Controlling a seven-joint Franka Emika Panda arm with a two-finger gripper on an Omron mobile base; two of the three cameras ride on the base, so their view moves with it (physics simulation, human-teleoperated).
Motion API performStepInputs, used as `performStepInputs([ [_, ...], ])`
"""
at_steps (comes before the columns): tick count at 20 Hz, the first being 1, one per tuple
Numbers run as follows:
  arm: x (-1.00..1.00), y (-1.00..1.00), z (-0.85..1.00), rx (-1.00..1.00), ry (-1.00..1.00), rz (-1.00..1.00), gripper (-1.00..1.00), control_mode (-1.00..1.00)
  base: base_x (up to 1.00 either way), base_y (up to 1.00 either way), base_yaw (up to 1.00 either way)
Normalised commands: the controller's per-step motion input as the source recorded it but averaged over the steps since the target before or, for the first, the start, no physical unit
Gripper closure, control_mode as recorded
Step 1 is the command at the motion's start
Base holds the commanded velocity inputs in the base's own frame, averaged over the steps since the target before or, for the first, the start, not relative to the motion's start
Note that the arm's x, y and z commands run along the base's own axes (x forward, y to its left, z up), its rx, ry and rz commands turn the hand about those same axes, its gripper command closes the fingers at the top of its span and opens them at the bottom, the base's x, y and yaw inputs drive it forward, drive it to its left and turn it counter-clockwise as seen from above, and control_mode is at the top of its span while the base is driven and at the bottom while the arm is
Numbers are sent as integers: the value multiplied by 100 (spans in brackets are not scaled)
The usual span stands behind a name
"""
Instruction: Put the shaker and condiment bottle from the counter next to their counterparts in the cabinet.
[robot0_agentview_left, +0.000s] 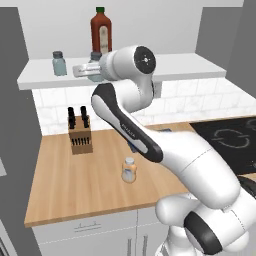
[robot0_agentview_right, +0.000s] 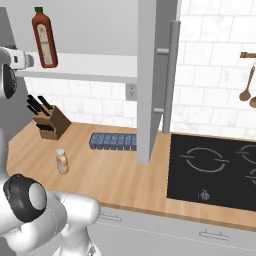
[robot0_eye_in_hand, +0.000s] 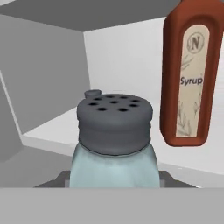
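Observation:
Close up in the hand view, a pale teal shaker (robot0_eye_in_hand: 114, 144) with a dark grey cap sits between the tips of my gripper (robot0_eye_in_hand: 114, 178), which is shut on it. The same shaker (robot0_agentview_left: 95, 57) peeks over my gripper (robot0_agentview_left: 90, 69) above the white cabinet shelf (robot0_agentview_left: 190, 67). Its twin shaker (robot0_agentview_left: 59, 63) stands further left on the shelf. Just behind stands the tall red bottle (robot0_agentview_left: 101, 31) (robot0_eye_in_hand: 192, 74) (robot0_agentview_right: 44, 37) with a green cap. The squat orange condiment bottle (robot0_agentview_left: 129, 170) (robot0_agentview_right: 62, 161) stands on the wooden counter, apart from the arm.
A knife block (robot0_agentview_left: 80, 135) (robot0_agentview_right: 50, 122) stands at the back of the counter. A blue tray (robot0_agentview_right: 112, 141) lies near the wall. A grey cabinet door (robot0_agentview_right: 156, 75) hangs open beside the black cooktop (robot0_agentview_right: 215, 170).

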Motion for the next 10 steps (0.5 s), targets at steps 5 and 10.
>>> performStepInputs([
  [5,32,3,-3,0,0,-2,100,-100,0,0,0],
  [10,10,23,-5,-1,-4,0,100,-100,0,0,0],
])
